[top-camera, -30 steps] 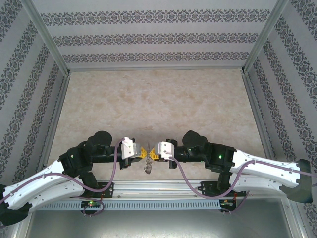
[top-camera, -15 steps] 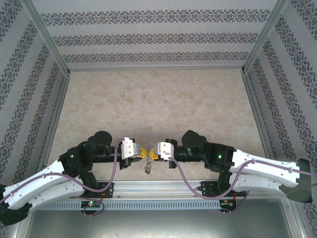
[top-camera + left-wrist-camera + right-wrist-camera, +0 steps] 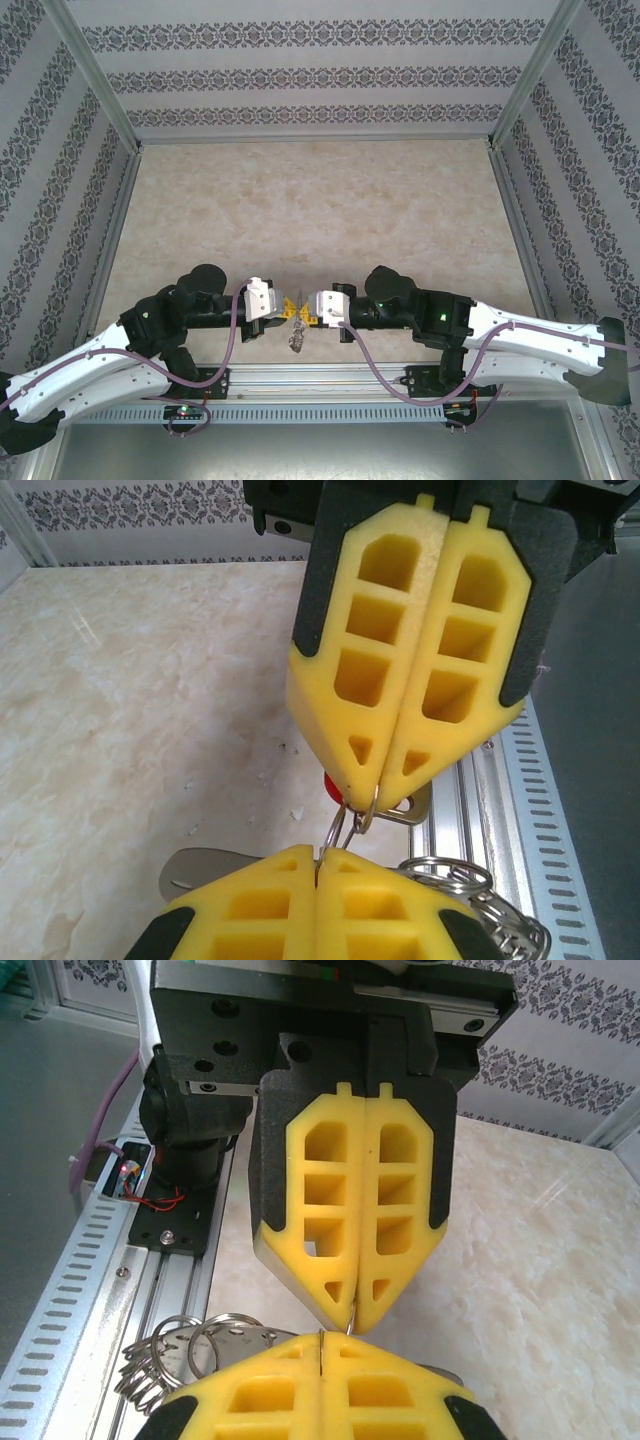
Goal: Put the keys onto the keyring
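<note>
The keyring (image 3: 462,876) – a flat grey metal plate fringed with a bunch of small silvery rings – is strung between two yellow-padded grippers meeting tip to tip at the near edge of the marble-patterned table (image 3: 320,200), its fringe dangling below them. The left gripper (image 3: 318,856) is clamped closed on a ring's wire. The right gripper (image 3: 376,792) is likewise clenched, with the red-headed key (image 3: 331,784) peeping out beside its tip – whether it pinches key or wire cannot be told.
</note>
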`<state>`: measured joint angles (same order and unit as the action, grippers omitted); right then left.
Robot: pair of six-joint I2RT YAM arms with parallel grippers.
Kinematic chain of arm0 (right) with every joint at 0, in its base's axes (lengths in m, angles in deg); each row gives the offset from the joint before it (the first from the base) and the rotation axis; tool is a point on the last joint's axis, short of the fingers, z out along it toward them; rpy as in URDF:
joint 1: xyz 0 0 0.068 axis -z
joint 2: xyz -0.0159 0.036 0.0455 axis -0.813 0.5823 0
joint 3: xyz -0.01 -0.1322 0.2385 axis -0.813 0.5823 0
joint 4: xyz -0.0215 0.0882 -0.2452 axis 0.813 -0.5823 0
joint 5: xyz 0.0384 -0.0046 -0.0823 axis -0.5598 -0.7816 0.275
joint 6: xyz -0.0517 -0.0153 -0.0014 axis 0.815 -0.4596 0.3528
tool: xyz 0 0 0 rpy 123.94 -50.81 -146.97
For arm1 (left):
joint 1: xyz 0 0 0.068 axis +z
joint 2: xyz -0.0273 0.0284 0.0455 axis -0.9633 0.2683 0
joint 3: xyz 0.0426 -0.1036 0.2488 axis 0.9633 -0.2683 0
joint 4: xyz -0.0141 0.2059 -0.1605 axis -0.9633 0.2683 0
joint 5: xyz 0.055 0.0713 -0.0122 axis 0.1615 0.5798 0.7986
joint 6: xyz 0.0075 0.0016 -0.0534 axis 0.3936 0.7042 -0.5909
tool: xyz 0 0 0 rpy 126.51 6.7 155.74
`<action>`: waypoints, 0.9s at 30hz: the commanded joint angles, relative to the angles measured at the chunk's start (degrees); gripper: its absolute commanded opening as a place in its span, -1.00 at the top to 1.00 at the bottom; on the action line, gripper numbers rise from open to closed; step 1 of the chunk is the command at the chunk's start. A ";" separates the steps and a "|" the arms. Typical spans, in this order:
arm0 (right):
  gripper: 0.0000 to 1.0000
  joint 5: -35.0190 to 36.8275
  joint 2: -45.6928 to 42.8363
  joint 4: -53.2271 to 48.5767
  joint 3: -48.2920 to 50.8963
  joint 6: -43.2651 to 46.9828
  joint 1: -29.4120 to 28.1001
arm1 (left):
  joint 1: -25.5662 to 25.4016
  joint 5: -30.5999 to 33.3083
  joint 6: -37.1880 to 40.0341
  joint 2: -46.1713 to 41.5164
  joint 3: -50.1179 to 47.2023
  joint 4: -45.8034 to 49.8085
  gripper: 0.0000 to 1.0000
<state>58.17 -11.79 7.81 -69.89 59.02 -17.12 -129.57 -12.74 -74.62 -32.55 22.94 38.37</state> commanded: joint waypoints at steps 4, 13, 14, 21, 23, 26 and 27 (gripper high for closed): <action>1.00 -0.60 0.73 4.26 -2.20 2.43 -1.85 | -0.32 -1.22 0.25 0.10 2.07 -5.15 1.00; 1.00 3.42 0.98 3.50 -1.17 5.16 -3.56 | -0.32 -1.52 -0.11 -0.53 1.75 -5.56 1.00; 1.00 3.76 0.96 3.50 -1.02 5.34 -3.71 | -0.32 -1.59 -0.18 -0.58 1.70 -5.57 1.00; 1.00 8.71 1.04 2.79 -0.29 7.53 -5.15 | -0.32 -2.03 -0.79 -1.48 1.54 -5.79 1.00; 1.00 9.74 1.01 2.66 0.04 7.84 -5.42 | -0.32 -2.05 -0.88 -1.68 1.54 -5.80 1.00; 1.00 11.05 0.77 2.35 0.65 8.27 -5.80 | -0.32 -1.99 -0.90 -1.77 1.52 -5.75 1.00; 1.00 11.31 0.62 2.39 0.89 8.45 -5.86 | -0.32 -2.05 -0.90 -1.77 1.47 -5.76 1.00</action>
<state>67.41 -11.55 8.27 -69.89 66.28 -22.03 -129.57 -12.52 -74.69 -33.58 22.94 38.67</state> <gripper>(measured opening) 0.040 0.046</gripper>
